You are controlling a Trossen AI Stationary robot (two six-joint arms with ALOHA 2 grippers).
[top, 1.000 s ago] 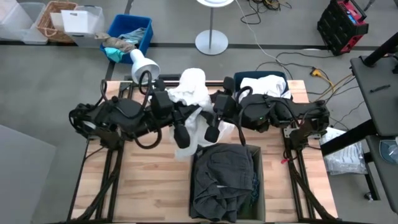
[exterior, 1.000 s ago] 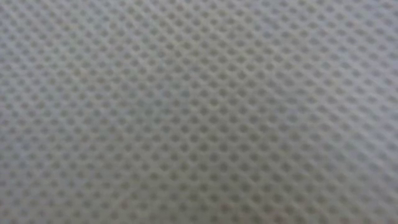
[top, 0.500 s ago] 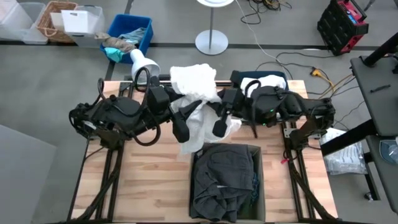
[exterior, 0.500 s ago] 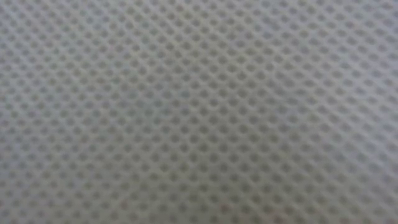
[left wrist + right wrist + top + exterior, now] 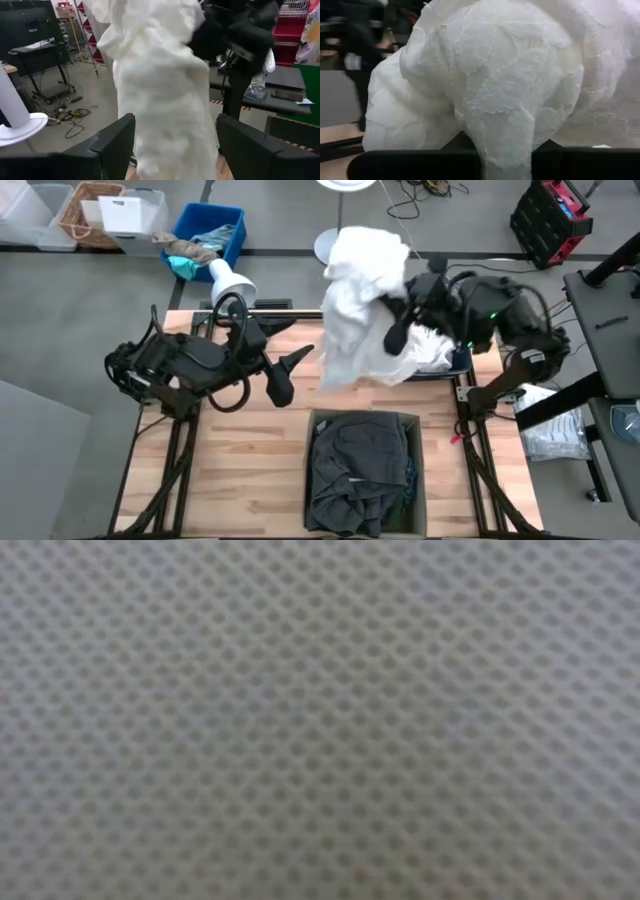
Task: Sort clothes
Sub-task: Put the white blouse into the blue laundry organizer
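A white garment [image 5: 360,290] hangs bunched in the air over the table's far middle, with my right gripper [image 5: 397,332] shut on it. More white clothes lie in a blue bin [image 5: 452,360] at the far right, partly hidden behind it. A charcoal grey garment [image 5: 360,470] fills the box at the near middle. My left gripper [image 5: 292,372] stands open to the left of the white garment. In the left wrist view its gripper [image 5: 175,150] has the white garment [image 5: 160,90] ahead of it between the two fingers, apart from them. My right gripper pinches a bunched fold of the white garment [image 5: 505,150] between its two fingers, several layers thick. The fingers come level from the table's right side. The cloth balloons over and around the gripper and hangs slack below it, its lower end [image 5: 335,375] over the table.
The low view shows only a pale mesh fabric [image 5: 320,720] right before the camera. A white lamp [image 5: 230,280] stands at the table's far left edge. On the floor beyond, a blue bin [image 5: 228,225] holds rags. Bare wood lies at the near left [image 5: 240,470].
My left gripper has opened and let go of the white garment. My right gripper has shut on it and gone up and toward the table's far right, carrying it. The garment, earlier heaped between both grippers, now hangs from the right gripper alone.
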